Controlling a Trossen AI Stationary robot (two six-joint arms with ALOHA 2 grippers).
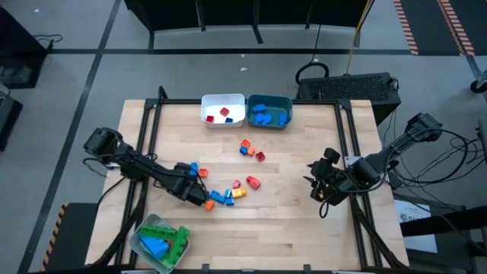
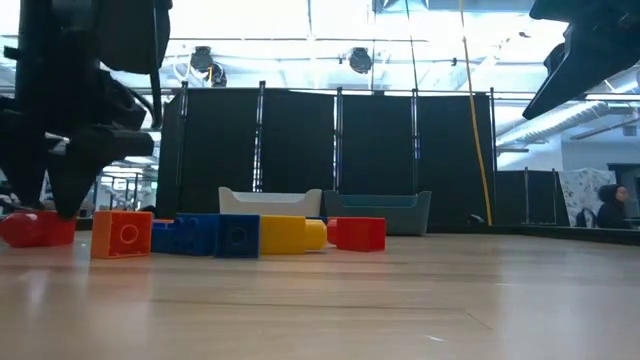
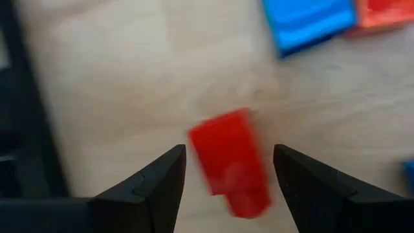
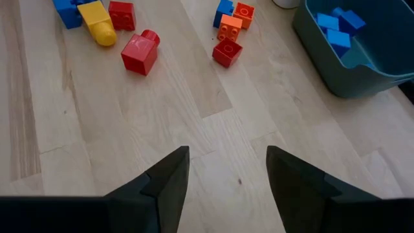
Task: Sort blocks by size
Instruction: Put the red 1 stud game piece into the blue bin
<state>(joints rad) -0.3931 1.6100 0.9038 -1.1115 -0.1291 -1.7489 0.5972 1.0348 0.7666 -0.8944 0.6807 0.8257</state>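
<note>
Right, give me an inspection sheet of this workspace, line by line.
Surface: wooden table, dry, flat.
Job's things: loose blocks mid-table; red ones in the white bin, blue ones in the teal bin, green and blue ones in the clear bin.
Clutter: nothing seen.
End effectors: left end effector open, straddling a red block; right end effector open over bare wood.
Cables: black cables off the table's right side.
Surroundings: dark curtain panels; a person far off.
</note>
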